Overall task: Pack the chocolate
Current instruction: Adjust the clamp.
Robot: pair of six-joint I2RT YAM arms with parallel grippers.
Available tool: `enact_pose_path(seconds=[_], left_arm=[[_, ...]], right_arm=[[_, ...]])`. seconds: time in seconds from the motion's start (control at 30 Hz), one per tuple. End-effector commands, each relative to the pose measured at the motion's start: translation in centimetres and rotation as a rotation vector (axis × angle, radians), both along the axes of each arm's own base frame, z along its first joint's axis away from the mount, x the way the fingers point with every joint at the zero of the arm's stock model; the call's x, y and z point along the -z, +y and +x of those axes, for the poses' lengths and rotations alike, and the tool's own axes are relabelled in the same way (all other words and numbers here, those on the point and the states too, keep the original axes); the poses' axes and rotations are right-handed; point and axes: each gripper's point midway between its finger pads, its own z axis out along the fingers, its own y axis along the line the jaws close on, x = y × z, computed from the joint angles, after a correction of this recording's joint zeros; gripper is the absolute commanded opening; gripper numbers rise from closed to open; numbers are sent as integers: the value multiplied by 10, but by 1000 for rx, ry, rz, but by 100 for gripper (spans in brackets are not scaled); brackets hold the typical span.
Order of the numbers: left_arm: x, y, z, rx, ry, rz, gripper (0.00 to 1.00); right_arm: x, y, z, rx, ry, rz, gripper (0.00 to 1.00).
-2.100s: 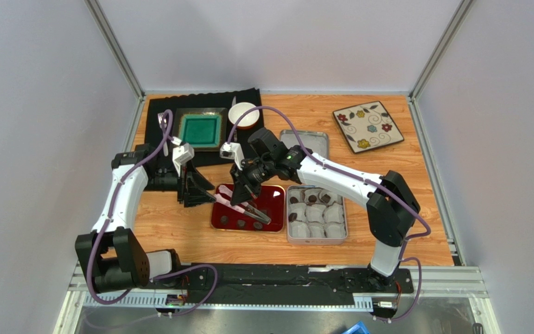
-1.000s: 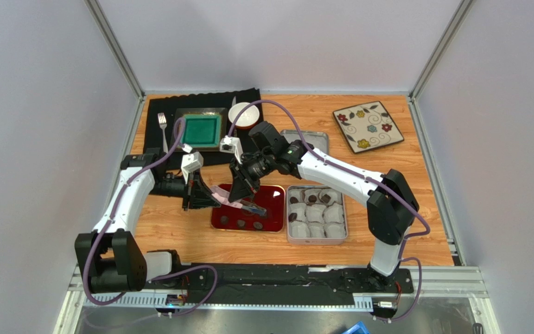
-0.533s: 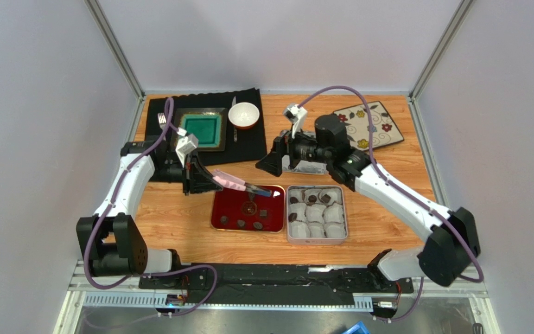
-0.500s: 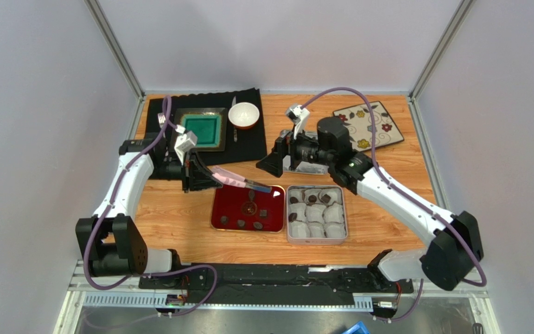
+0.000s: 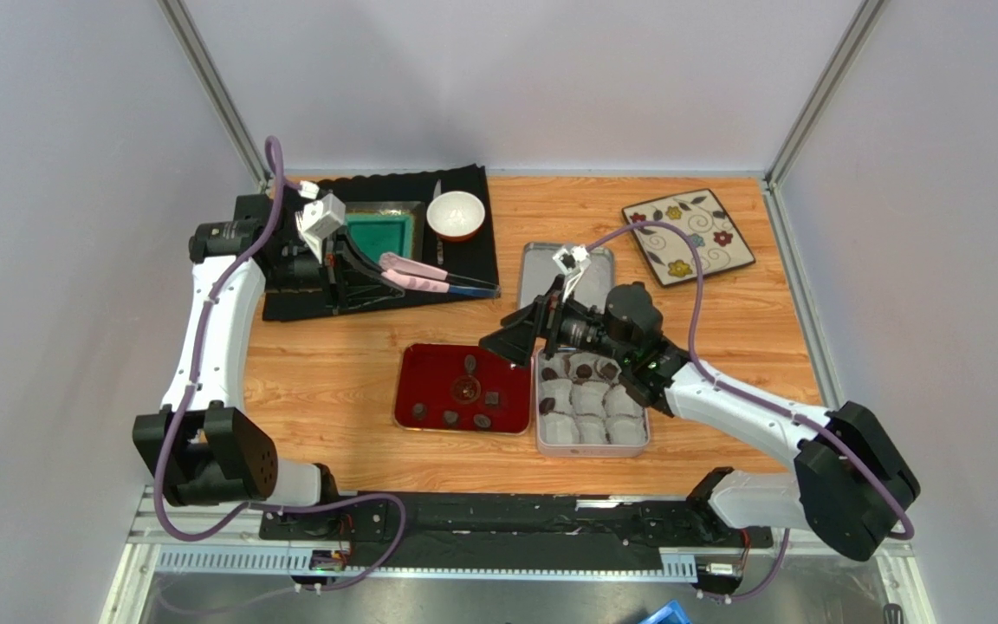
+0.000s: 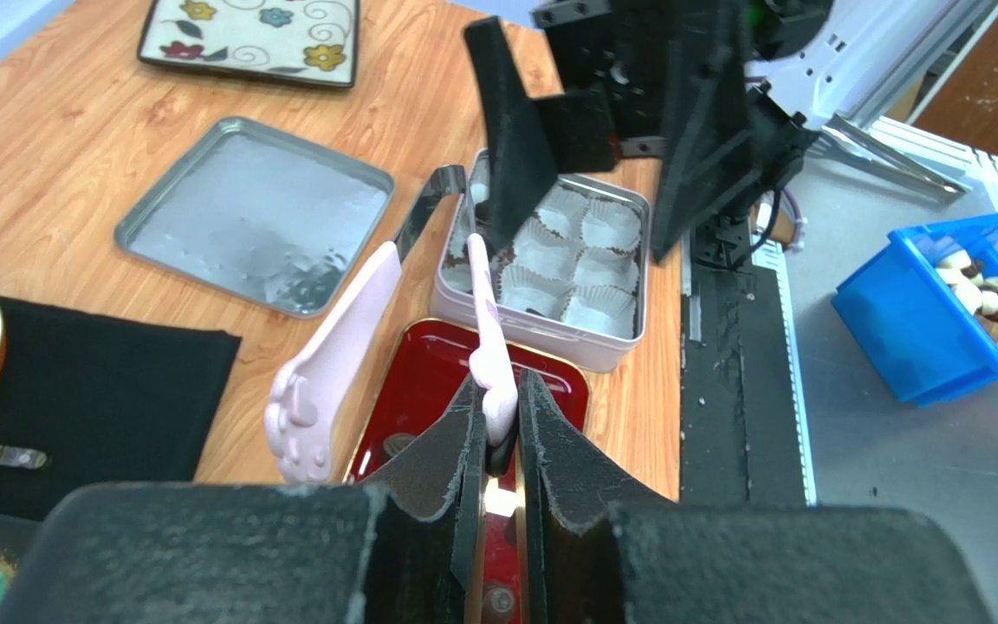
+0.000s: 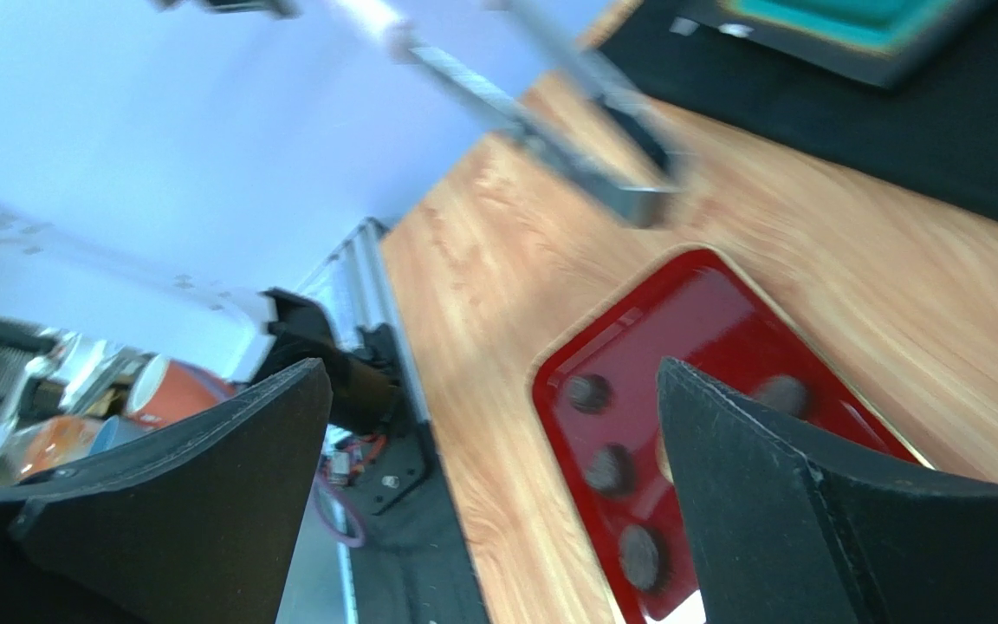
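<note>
Several chocolate pieces lie on the red tray, seen blurred in the right wrist view as chocolate pieces. More sit in white paper cups along the far row of the tin. My left gripper is raised over the black cloth, shut on one arm of the pink tongs. In the left wrist view the gripper pinches that pink tongs arm. My right gripper hangs wide open and holds nothing, between the tray and the tin. Its wrist view shows the gripper above the red tray.
The tin's lid lies behind the tin. A floral plate is at the back right. A white bowl and a green plate rest on the black cloth. A blue bin stands off the table.
My right gripper let go of the tongs, opened wide, swung back-right, then came down beside the tin. My left arm carried the tongs up and back over the black cloth.
</note>
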Motion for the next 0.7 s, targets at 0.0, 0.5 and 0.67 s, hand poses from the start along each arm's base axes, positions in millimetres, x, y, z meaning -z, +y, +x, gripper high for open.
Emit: enact_pose_path(seconds=[0.0,0.5,0.67], left_arm=[[-64,-10,-23,53,89,-324,5],[-90,-8,-32,62,88,-321,5],[-92,-8,-36,61,87,-319,5]], right_arm=[[-36,33,-29,-114,-119,129,100],[-81,105,34,163,-185,626,99],[-110,78,48,279,-233,675,100]])
